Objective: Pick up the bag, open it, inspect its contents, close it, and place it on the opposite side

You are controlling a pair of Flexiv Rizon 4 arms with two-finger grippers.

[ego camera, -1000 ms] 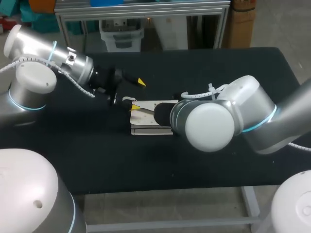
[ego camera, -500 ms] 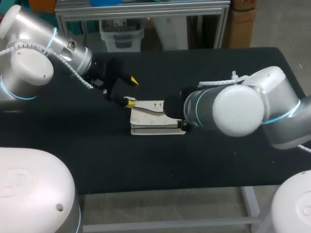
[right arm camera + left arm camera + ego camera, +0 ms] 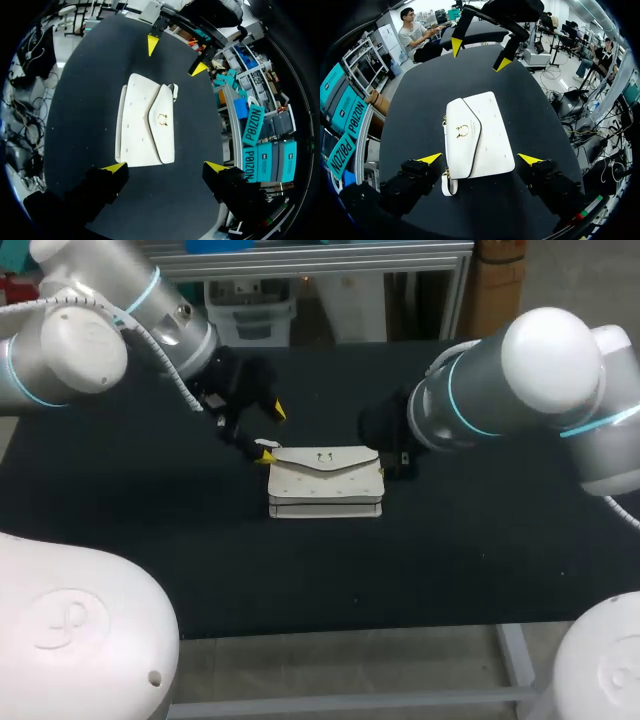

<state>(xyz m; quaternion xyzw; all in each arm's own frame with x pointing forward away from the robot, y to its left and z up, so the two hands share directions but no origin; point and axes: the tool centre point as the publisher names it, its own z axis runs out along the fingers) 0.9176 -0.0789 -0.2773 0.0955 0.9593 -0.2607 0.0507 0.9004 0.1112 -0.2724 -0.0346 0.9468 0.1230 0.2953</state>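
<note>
The white bag (image 3: 325, 480) lies flat near the middle of the black counter (image 3: 480, 540). Its flap is shut, with a small gold ring clasp (image 3: 462, 131) in the middle of the flap. A short strap loop (image 3: 447, 184) pokes out at the corner nearest the left arm (image 3: 130, 330).

That arm comes in over the bag's left end. The left jaws stand wide apart, holding nothing. Seen from the wrist, the bag's near end lies between the two yellow tips (image 3: 430, 158) with counter showing on both sides. From above, the lower tip (image 3: 265, 452) sits just at the bag's top corner; I can't tell whether it touches.

The right arm (image 3: 500, 390) hangs over the opposite end. The right jaws are apart too, and its own yellow tips (image 3: 114, 167) stand either side of the bag's near end, the left one right at its corner in the wrist view. From overhead they are dark against the counter and hard to make out.

Each wrist view shows the other arm's tips beyond the far end of the bag.
</note>
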